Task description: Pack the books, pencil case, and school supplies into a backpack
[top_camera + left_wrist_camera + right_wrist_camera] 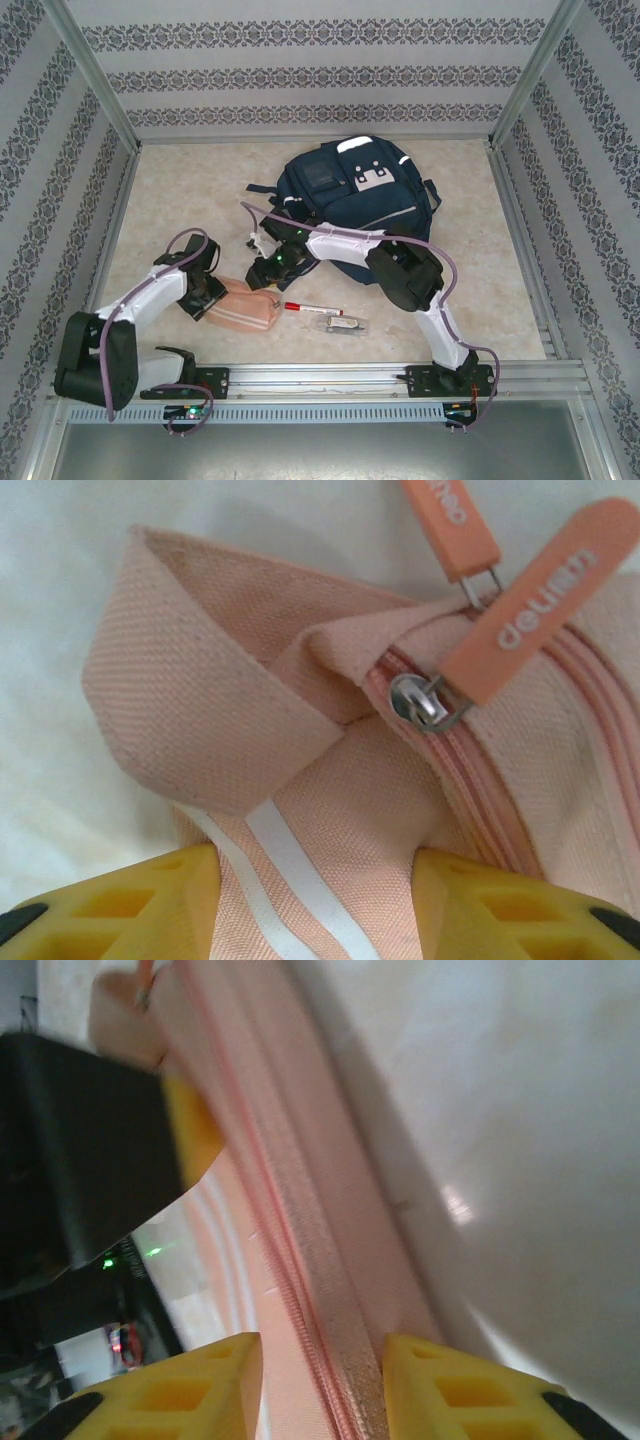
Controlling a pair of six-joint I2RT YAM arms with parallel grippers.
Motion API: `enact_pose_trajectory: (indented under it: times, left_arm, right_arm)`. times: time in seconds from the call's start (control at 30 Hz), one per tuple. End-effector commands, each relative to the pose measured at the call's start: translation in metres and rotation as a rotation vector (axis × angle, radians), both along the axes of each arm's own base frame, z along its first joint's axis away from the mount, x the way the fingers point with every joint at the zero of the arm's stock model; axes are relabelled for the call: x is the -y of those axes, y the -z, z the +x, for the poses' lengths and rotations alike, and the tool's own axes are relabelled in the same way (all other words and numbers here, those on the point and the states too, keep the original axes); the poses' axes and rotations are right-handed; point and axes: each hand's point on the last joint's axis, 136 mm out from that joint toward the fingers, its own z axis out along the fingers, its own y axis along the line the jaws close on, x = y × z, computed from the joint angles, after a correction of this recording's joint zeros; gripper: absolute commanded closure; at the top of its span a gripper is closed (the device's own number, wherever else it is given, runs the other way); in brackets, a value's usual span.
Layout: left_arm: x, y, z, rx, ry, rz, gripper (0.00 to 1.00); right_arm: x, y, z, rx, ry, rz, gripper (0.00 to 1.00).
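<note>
Pinching zipped pencil case (pixel 245 312) at opp. ends, left hand (pixel 315 905) & right hand (pixel 322 1380) each half-closed on it; backpack (pixel 340 200) nearby.

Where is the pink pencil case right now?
In the top view the pencil case lies at the near left, just left of the red-capped marker and nearer than the backpack.
</note>
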Motion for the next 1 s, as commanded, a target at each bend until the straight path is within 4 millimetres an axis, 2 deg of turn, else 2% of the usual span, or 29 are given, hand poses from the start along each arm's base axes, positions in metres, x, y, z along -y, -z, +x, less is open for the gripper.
enact_pose_trajectory:
  times: [0.0, 0.13, 0.27, 0.43, 0.53, 0.67, 0.7, 0.73, 0.87, 0.9, 0.97]
  left_arm:
    - [-0.003, -0.011, 0.041, 0.116, 0.055, 0.03, 0.48]
    - [-0.007, -0.016, 0.055, 0.112, 0.126, 0.046, 0.5]
    - [-0.004, -0.015, 0.057, 0.099, 0.17, 0.032, 0.55]
    - [0.009, -0.014, 0.057, 0.111, 0.196, -0.043, 0.54]
    - [0.009, -0.017, 0.058, 0.132, 0.208, -0.041, 0.54]
    - [0.007, -0.022, 0.058, 0.117, 0.215, -0.049, 0.54]
    - [0.007, -0.024, 0.059, 0.121, 0.216, -0.057, 0.54]
    - [0.01, -0.027, 0.061, 0.133, 0.22, -0.068, 0.54]
    - [0.019, -0.042, 0.068, 0.159, 0.222, -0.122, 0.52]
    - [0.022, -0.05, 0.07, 0.169, 0.229, -0.135, 0.5]
    - [0.026, -0.071, 0.076, 0.203, 0.24, -0.155, 0.44]
  right_arm:
    - [-0.011, -0.031, -0.021, -0.039, -0.026, 0.076, 0.6]
    - [-0.004, -0.023, -0.004, 0.031, 0.02, 0.019, 0.55]
    - [-0.013, -0.011, 0.01, 0.029, 0.017, 0.012, 0.53]
    - [-0.026, 0.014, 0.008, -0.004, 0.02, -0.026, 0.52]
    - [-0.032, 0.024, 0.0, -0.023, 0.0, -0.035, 0.53]
    - [-0.031, 0.031, -0.006, -0.01, 0.0, -0.066, 0.55]
    - [-0.03, 0.03, -0.007, -0.008, 0.001, -0.068, 0.57]
    - [-0.03, 0.03, -0.008, -0.004, 0.003, -0.073, 0.63]
    - [-0.019, 0.033, -0.005, 0.061, 0.041, -0.138, 0.96]
    - [-0.015, 0.03, -0.003, 0.08, 0.059, -0.151, 1.0]
    - [-0.011, 0.018, 0.002, 0.116, 0.1, -0.149, 1.0]
